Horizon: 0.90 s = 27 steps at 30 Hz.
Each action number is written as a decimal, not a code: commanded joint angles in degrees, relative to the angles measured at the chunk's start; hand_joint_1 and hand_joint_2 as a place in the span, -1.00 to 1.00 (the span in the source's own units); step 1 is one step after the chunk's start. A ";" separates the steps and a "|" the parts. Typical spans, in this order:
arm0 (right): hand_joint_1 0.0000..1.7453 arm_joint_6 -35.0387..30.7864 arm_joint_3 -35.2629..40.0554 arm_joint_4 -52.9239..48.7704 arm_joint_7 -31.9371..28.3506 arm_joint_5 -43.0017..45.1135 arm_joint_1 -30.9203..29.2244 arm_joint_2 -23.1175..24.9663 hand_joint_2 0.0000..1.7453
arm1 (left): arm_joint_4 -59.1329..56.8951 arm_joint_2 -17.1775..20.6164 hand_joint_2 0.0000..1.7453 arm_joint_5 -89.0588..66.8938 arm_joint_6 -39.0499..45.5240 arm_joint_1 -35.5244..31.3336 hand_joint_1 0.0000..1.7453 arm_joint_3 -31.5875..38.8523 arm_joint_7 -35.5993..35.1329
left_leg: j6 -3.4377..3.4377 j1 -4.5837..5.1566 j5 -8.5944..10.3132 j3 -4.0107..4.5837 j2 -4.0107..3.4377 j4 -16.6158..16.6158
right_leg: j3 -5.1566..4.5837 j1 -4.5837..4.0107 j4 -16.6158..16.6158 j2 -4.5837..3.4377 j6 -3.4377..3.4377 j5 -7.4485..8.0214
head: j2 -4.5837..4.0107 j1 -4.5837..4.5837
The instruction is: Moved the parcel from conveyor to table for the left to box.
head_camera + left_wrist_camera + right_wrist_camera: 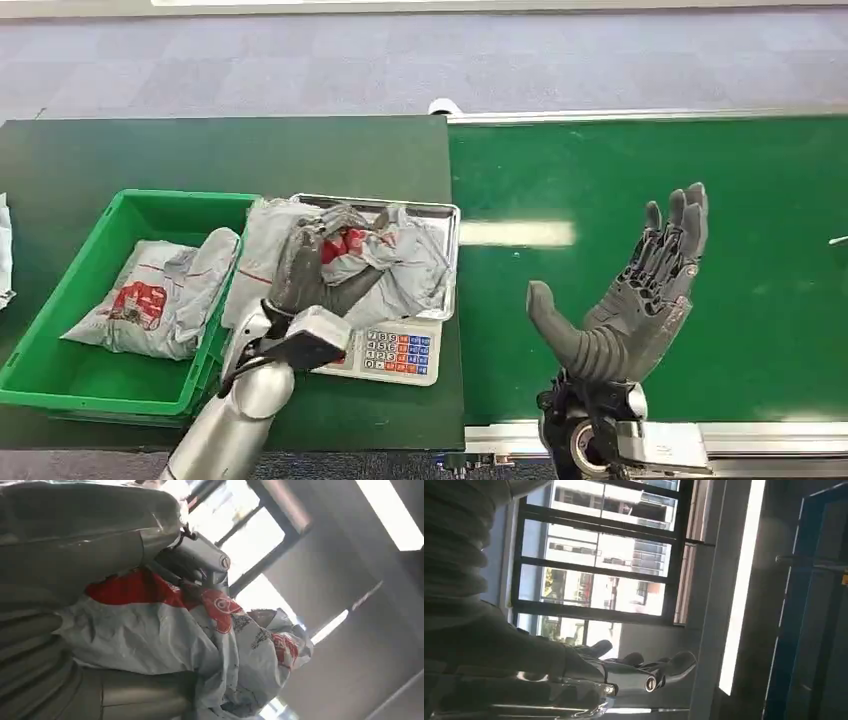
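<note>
My left hand (305,268) grips the grey parcel (385,258) on the scale tray (448,215), ready for the green crate (130,205) to its left; my right hand (630,300) hovers spread over the conveyor (760,180), fingers up.

The head view looks forward and steeply down from high on the robot's body onto a dark green table (150,150) and the brighter green conveyor (650,180) adjoining it, both arms rising from the lower edge. The left wrist view sits close behind the left hand (60,550), turned, facing upward past a grey parcel (165,640) toward ceiling lights. The right wrist view, likewise turned and close behind the right hand (589,675), faces windows. Head and left wrist views share the left hand (305,265) and parcel (390,255); head and right wrist views share the right hand (630,300).
</note>
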<state>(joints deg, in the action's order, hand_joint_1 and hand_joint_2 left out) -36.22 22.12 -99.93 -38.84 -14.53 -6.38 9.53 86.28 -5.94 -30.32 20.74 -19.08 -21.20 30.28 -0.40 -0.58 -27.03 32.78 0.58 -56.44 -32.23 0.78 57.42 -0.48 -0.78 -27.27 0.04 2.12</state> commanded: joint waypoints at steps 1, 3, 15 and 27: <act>-1.00 -1.79 -0.92 2.45 -0.93 1.07 0.39 -1.18 1.00 | 18.87 -0.96 1.00 -7.08 19.26 4.55 1.00 6.71 9.72 | 0.01 -0.04 -0.01 -0.04 -0.16 0.03 | 0.02 -0.06 -0.07 -0.07 0.05 0.04 | 0.00 0.00; -1.00 -1.42 -1.02 2.26 -0.12 1.10 -0.06 -1.03 1.00 | 25.22 -5.60 1.00 -14.23 19.26 4.26 1.00 11.53 9.72 | 0.02 -0.05 -0.02 0.11 -0.09 -0.08 | -0.10 -0.05 0.02 -0.03 0.02 0.02 | 0.00 0.02; -1.00 -0.43 0.95 3.31 0.32 0.68 0.40 -0.85 1.00 | -4.83 2.49 1.00 -22.63 18.64 -5.93 1.00 24.23 -17.35 | -0.04 0.00 0.13 -0.24 0.06 0.21 | 0.21 -0.02 -0.15 0.14 0.10 0.07 | 0.00 0.00; -1.00 0.73 1.11 5.85 3.29 0.99 -2.50 -0.56 1.00 | -47.06 12.20 1.00 -29.23 13.77 -19.55 0.62 36.65 -34.25 | -0.10 -0.10 0.12 -0.26 -0.38 0.13 | 0.12 -0.12 -0.04 -0.30 0.10 0.09 | 0.00 0.02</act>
<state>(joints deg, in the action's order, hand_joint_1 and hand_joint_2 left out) -35.45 23.04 -98.57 -36.72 -13.53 -6.64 9.42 63.83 1.18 -57.40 37.88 -31.55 9.36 1.22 -0.52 -0.65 -26.92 32.70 0.33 -56.43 -32.26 0.71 57.51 -0.75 -0.73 -27.22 0.04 2.14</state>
